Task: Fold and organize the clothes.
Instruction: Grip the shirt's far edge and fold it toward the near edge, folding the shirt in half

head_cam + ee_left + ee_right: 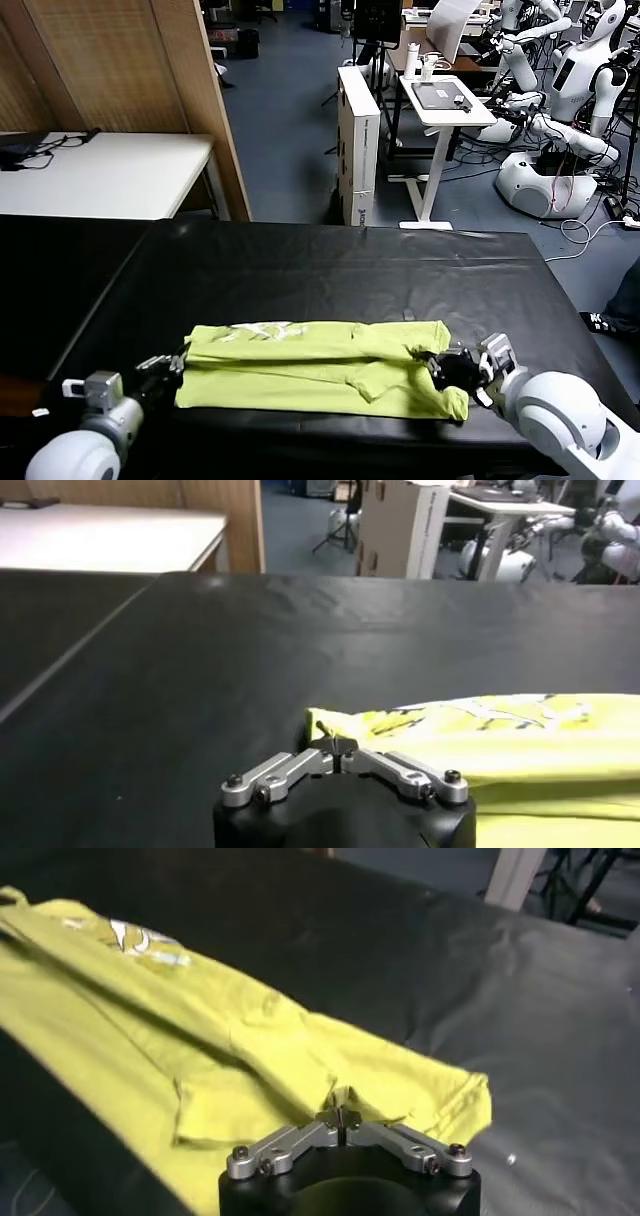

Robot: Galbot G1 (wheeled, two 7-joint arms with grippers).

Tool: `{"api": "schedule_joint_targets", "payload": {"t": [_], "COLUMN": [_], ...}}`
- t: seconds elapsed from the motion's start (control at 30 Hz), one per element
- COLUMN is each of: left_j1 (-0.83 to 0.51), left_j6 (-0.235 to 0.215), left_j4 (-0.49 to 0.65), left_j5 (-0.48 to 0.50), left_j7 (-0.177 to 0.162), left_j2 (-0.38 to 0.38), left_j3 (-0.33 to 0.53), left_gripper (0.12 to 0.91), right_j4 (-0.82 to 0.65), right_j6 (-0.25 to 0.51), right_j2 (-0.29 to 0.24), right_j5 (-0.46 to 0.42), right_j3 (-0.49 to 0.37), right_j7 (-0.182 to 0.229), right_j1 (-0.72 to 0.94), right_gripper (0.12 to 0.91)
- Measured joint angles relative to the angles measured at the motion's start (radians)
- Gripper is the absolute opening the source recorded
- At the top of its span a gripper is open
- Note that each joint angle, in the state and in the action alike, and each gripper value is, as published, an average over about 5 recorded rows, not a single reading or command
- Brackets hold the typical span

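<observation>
The lime T-shirt [310, 365] lies folded into a long band across the near part of the black table [330, 270], with a white print [262, 329] on its upper layer. My left gripper [178, 364] is shut on the shirt's left end; in the left wrist view its jaws [341, 748] pinch a corner of the cloth [480, 742]. My right gripper [440, 366] is shut on the shirt's right end; in the right wrist view the jaws [341, 1116] pinch a fold of the yellow-green fabric [200, 1048].
A white table [100, 175] stands at the far left beside a wooden panel [150, 90]. Beyond the black table are a white cabinet [358, 140], a small desk [445, 100] and other white robots [560, 100].
</observation>
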Motion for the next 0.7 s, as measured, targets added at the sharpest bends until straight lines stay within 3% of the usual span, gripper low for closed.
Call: {"api": "schedule_joint_targets", "payload": {"t": [0.07, 0.17, 0.4, 0.7], "left_j1": [-0.003, -0.016, -0.089, -0.210], "left_j6": [0.002, 0.005, 0.003, -0.021], "left_j4": [0.000, 0.003, 0.047, 0.129], "left_j5": [0.001, 0.001, 0.002, 0.030], "left_j7": [-0.006, -0.012, -0.025, -0.023], "left_j2": [-0.004, -0.008, -0.004, -0.028], "left_j3": [-0.009, -0.030, -0.039, 0.034], "left_gripper": [0.746, 0.885, 0.907, 0.907], "right_j4": [0.012, 0.013, -0.061, -0.243], "right_j6": [0.000, 0.000, 0.000, 0.056], "right_j2": [0.008, 0.025, 0.087, 0.192], "right_j5": [0.014, 0.031, 0.002, -0.055], "right_j3": [0.018, 0.050, 0.081, 0.075], "right_j7": [-0.001, -0.002, 0.014, 0.014], "right_j1": [-0.004, 0.000, 0.048, 0.130], "right_gripper": [0.769, 0.880, 0.907, 0.907]}}
